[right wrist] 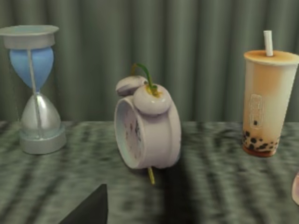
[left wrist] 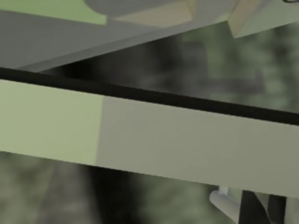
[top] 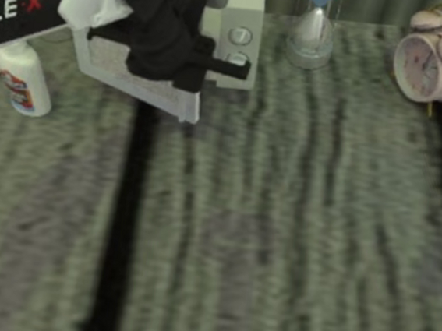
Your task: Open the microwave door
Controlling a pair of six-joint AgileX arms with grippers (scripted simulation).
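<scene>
the near half of the grey streaked table [top: 274, 264] is bare, open room for moving. farther back at the left, a white bottle [top: 24, 80] with a colourful label i can't read. my left gripper [top: 215, 65] sits at the swung-out free edge of the microwave door [top: 135, 79], which stands ajar from the microwave [top: 242, 27] at the back left; whether my fingers clamp it, i cannot tell. beside the knobs an hourglass [top: 312, 33], then a pink alarm clock [top: 430, 64], and a bubble tea cup [right wrist: 266, 102] beyond. my arm reads "le·x".
</scene>
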